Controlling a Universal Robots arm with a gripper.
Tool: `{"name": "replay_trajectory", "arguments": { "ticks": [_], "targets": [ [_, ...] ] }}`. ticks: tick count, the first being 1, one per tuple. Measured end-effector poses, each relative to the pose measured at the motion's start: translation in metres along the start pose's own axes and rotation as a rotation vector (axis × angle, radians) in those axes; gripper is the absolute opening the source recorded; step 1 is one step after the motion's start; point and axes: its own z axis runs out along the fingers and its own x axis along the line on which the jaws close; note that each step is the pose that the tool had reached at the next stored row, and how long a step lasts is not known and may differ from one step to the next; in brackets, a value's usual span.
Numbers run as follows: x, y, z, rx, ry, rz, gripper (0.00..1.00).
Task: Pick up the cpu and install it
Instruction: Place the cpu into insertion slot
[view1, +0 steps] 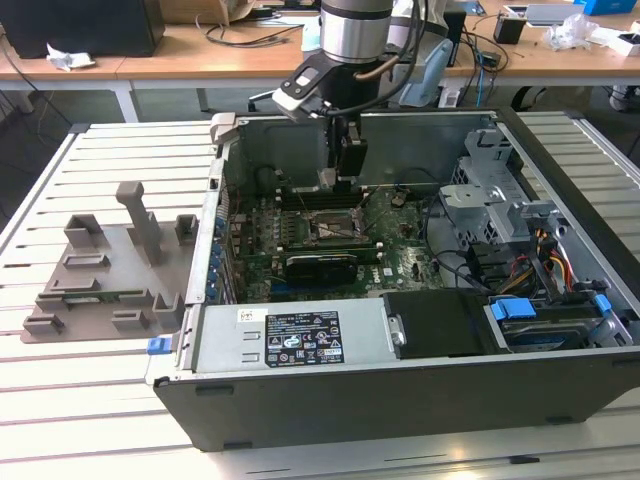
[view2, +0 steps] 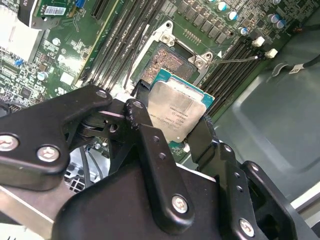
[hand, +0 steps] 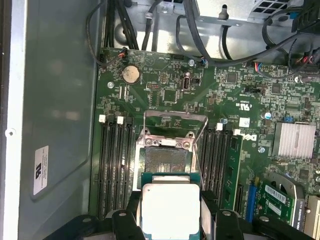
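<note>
Silver-topped and green-edged, the cpu (hand: 171, 207) is clamped flat between the two black fingers (view2: 201, 134) of the gripper (view2: 174, 114). It is over the motherboard (hand: 165, 85), just beside the bare CPU socket (hand: 165, 156), whose metal bracket (hand: 175, 117) is swung open. In the exterior view the arm reaches into the open computer case (view1: 400, 390) — a grey fixture tray (view1: 100, 270) lies on the slatted table (view1: 60, 400) at the exterior view's left.
</note>
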Motion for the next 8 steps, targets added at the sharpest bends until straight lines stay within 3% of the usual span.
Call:
{"name": "replay_trajectory", "arguments": {
  "ticks": [8],
  "targets": [
    [0.0, 0.0, 0.0, 0.0016, -0.0033, 0.032, 0.55]
  ]
}}
